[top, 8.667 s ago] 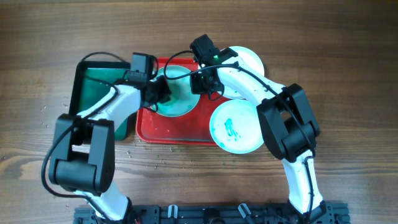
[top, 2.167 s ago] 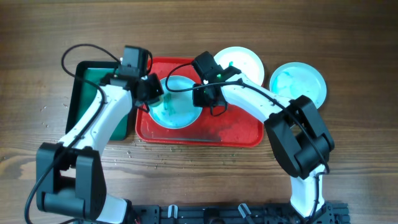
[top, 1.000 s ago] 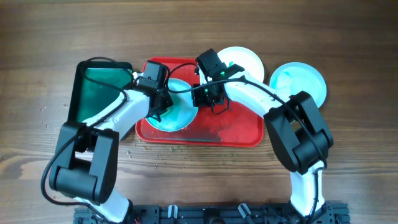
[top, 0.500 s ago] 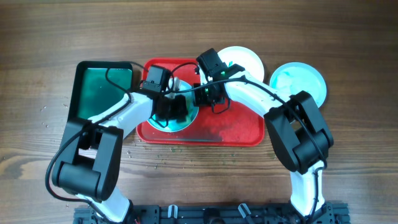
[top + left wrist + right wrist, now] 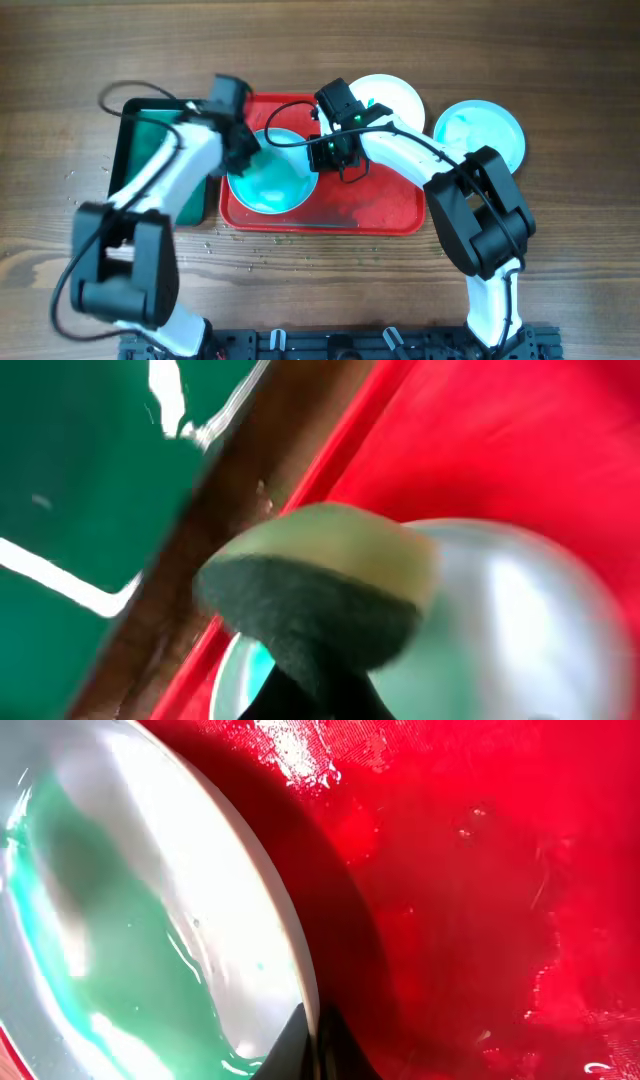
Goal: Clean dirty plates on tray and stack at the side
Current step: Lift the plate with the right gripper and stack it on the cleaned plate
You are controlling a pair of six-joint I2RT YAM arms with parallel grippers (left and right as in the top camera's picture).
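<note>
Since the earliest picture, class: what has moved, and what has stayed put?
One plate went from the tray's near right corner to the table at right. The left gripper swept its sponge from the tray plate's middle to its left edge. Right gripper moved slightly nearer; tray, far plate stayed.

The counter is all brown wood grain. The tray is bright red, with darker smudges across its floor. The plate on the tray is washed teal over white, and up close that plate shows green streaks on glossy white. The first side plate is mostly white, the second side plate pale teal. The narrow tray is dark green. The sponge is pale yellow-green over a black scouring layer.
</note>
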